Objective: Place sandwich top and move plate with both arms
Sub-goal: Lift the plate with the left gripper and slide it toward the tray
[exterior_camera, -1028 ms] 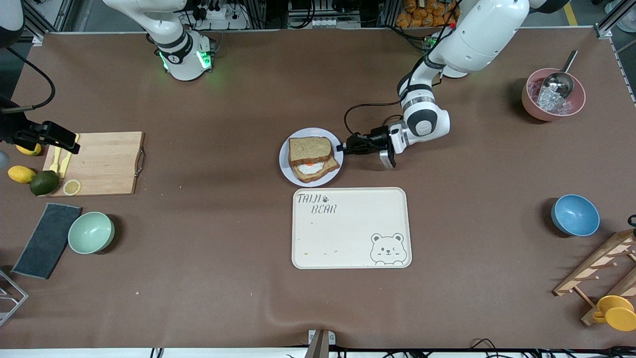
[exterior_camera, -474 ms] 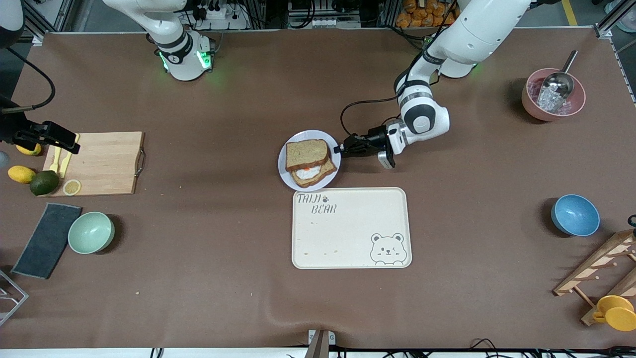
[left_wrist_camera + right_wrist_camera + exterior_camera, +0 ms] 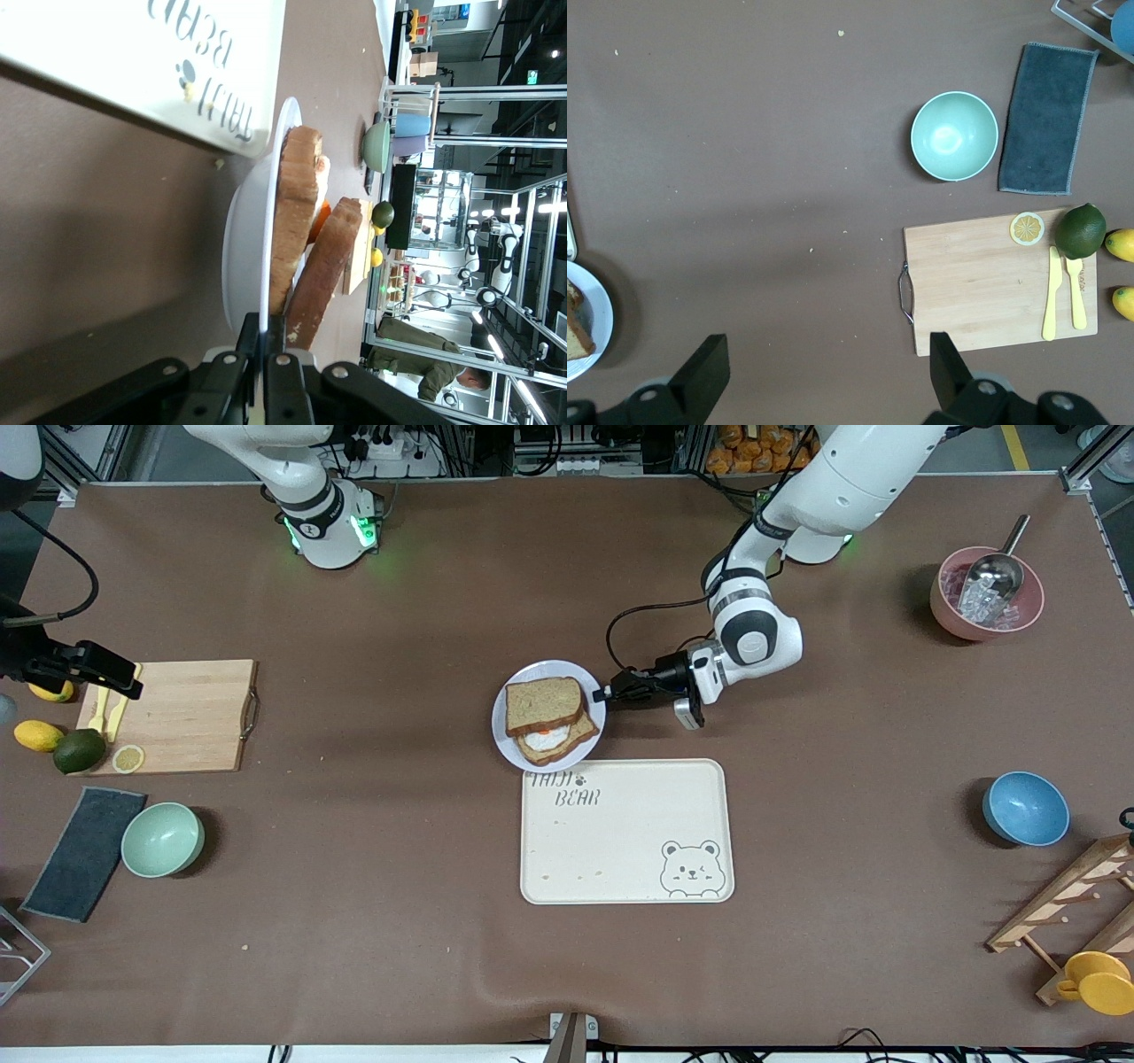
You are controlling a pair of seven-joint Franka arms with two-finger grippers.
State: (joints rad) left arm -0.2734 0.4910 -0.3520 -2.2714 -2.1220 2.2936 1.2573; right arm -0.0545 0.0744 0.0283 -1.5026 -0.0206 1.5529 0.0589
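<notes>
At the right arm's end of the table, the right gripper (image 3: pixel 97 669) hangs over the pale wooden cutting board (image 3: pixel 182 716) with its black fingers (image 3: pixel 700 372) spread wide and empty; this arm waits, well apart from the sandwich.

Toward the middle of the table, the small round lavender-white plate (image 3: pixel 502 731) is held up off the table, its rim appearing in the front view over the corner of the cream rectangular bear-printed tray (image 3: pixel 625 831), the tray being nearer the front camera. On the plate sits the sandwich top (image 3: pixel 543 704), a square slice of brown wholemeal bread with a darker crust, lying skewed over the lower slice with the fried egg (image 3: pixel 551 737), so that egg shows at one edge. The top slice looks placed, so the move of the plate is the step in hand.

Next comes the left gripper (image 3: pixel 609 691), reaching in low and nearly level from the left arm's end. Its fingers (image 3: pixel 285 385) are pressed together on the plate's thin rim, as the left wrist view shows, pinching the edge that faces the left arm.

The relation that matters: the plate lies straight out from the left fingers along their reach, while its free rim faces the right arm. The tray lies crosswise to that line, toward the front camera. By my reckoning the left arm is far the nearer, and the right gripper would have to cross much of the table to share the load.
</notes>
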